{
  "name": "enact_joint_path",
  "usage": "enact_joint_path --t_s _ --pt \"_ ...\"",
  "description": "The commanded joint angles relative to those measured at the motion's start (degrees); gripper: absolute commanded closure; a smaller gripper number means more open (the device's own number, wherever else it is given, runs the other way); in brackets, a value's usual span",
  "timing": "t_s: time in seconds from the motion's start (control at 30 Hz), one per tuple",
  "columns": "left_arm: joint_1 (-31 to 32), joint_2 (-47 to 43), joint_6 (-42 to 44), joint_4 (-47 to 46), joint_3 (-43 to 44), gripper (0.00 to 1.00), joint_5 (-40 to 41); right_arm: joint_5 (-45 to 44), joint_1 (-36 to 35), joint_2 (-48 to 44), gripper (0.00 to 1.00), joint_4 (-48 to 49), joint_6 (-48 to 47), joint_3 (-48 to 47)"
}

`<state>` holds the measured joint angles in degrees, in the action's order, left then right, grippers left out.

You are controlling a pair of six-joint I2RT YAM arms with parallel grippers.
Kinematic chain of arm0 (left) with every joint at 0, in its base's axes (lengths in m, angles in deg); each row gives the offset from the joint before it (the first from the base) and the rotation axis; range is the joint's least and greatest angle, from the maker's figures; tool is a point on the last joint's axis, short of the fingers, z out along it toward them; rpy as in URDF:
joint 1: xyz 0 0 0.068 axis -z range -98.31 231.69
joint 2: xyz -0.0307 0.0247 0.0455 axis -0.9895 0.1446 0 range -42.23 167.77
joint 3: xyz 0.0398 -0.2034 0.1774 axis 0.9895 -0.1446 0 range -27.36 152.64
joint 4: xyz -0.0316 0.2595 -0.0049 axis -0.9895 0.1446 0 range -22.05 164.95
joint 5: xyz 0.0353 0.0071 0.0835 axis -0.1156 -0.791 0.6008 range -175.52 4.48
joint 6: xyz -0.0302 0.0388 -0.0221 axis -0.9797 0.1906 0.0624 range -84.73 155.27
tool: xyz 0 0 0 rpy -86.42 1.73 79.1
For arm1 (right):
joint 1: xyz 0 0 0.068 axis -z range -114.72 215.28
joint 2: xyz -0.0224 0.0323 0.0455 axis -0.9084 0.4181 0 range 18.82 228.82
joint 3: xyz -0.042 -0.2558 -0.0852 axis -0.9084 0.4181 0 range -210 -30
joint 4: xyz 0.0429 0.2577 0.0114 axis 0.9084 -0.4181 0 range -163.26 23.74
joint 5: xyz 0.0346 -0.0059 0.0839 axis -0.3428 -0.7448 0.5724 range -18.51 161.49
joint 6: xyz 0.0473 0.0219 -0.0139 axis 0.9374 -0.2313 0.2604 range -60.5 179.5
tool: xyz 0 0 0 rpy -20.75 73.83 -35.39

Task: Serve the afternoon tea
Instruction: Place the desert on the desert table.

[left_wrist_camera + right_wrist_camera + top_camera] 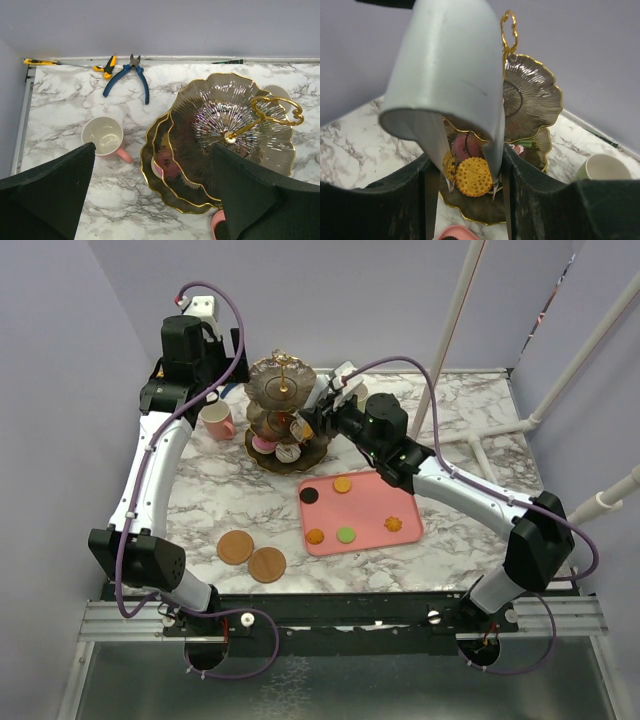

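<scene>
Your right claw [473,186] is squeezing tongs that hold a yellow cookie [474,175] over the stand [532,95] at the far edge of the bench [200,500], probably to set it there; your left claw [155,200] is hovering spread.

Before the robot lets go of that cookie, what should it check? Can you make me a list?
1. Yellow cookie pinched in the right gripper's tongs: ok.
2. Cookie hanging over a tier of the stand: ok.
3. Cookie touching that tier: cannot tell.
4. Left gripper open and holding nothing: ok.
5. Pink mug sitting on one of the coasters: not ok. It stands beside the stand and both coasters are bare.
</scene>
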<state>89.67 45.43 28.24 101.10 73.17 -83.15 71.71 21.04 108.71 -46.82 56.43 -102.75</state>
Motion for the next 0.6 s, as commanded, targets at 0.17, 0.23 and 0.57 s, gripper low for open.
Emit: enact_joint_path --t_s 0.17,0.23,0.57 --pt "-1.22 -1.7 -0.31 1.09 -0.98 0.01 -2.31 0.53 -1.66 3.19 0.99 10.4 -0.06 2.94" --pt "-1.22 -1.79 -0.49 0.92 -1.04 0.01 -2.29 -0.69 -1.79 3.81 0.99 15.99 -0.38 4.54" --pt "-1.23 -3.0 -0.37 0.81 -2.46 0.01 -4.74 -6.83 -2.22 9.94 0.97 27.67 -1.19 6.19"
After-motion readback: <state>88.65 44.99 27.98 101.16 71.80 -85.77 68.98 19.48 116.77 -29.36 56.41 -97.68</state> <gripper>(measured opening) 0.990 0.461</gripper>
